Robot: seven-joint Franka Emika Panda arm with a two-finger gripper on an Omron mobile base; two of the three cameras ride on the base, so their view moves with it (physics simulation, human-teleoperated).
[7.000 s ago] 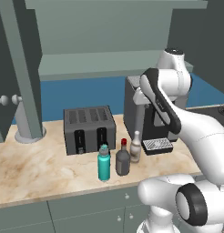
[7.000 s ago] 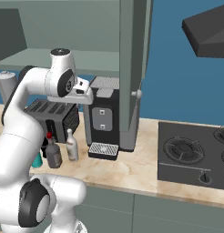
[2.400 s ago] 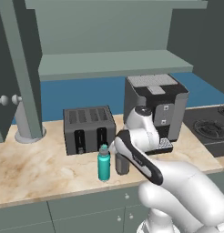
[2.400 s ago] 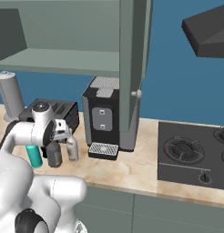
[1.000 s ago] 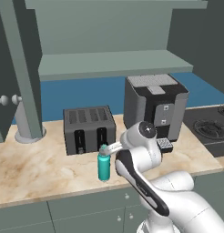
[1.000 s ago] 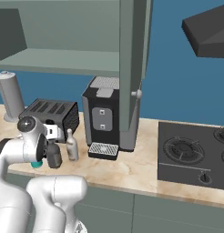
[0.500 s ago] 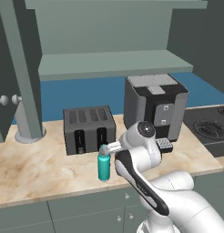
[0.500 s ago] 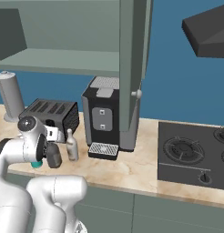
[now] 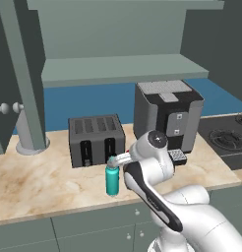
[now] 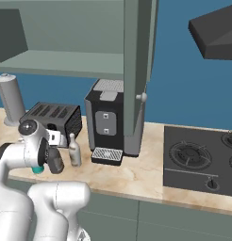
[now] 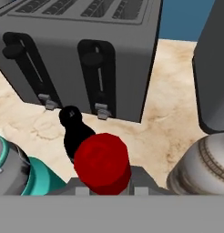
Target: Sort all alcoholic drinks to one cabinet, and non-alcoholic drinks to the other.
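Observation:
In the hand view the red cap [image 11: 102, 161] of the dark grey glass bottle sits between my fingertips, and my gripper [image 11: 109, 183] is shut on its neck. The small black bottle [image 11: 73, 129] stands just behind it. The teal flask [image 11: 16, 170] is at its left and the pale cream bottle [image 11: 200, 164] at its right. From the left base view, the teal flask [image 9: 112, 180] stands beside my gripper [image 9: 121, 158], and the arm hides the other bottles. The right base view shows the grey bottle's body [image 10: 55, 163] under my gripper [image 10: 55, 139], with the cream bottle [image 10: 74, 150] beside it.
A grey toaster [image 9: 96, 140] stands right behind the bottles, and a black coffee machine [image 9: 167, 118] is to its right. An open cabinet door [image 10: 136, 70] hangs above the coffee machine. The stove [image 10: 203, 160] lies far right. A grey cylinder [image 9: 27, 133] stands at the left.
My gripper's jaws have closed from wide open onto the neck of the red-capped bottle. The arm has come down to the bottles, which have stayed where they were.

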